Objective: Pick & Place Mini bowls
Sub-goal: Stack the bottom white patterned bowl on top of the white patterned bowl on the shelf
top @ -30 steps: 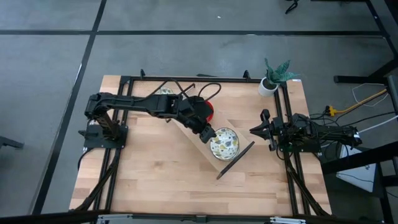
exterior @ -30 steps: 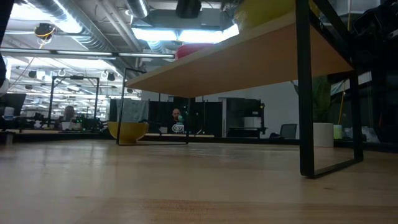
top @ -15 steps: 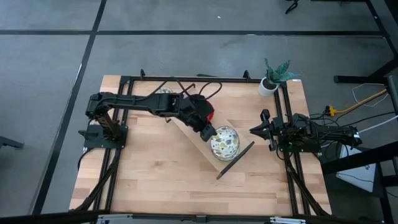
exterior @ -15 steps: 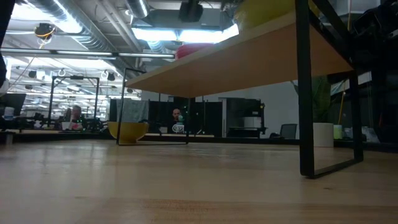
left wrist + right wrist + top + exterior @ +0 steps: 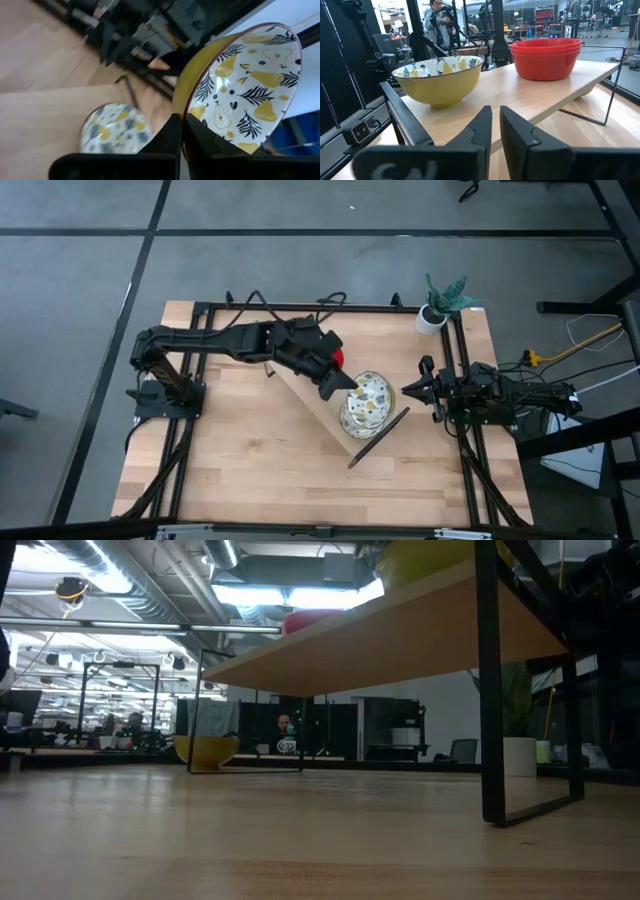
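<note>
A patterned bowl [image 5: 245,90] is pinched by its rim in the left gripper [image 5: 340,383] and held tilted in the air, above the shelf [image 5: 330,412] in the middle of the table [image 5: 250,450]. Pears and leaves are painted on its white inside, and its outside is yellow. A second patterned bowl [image 5: 357,416] sits on the shelf just below it. Two red bowls [image 5: 546,57] are stacked on the far part of the same shelf. A third patterned bowl [image 5: 206,749] is seen on the table behind the shelf.

The right gripper [image 5: 408,389] is kept at the right side of the table, near the shelf, with its fingers [image 5: 479,131] pressed almost together around nothing. A plant pot [image 5: 432,318] stands at the table's far right corner. A person [image 5: 436,20] is seen in the room beyond.
</note>
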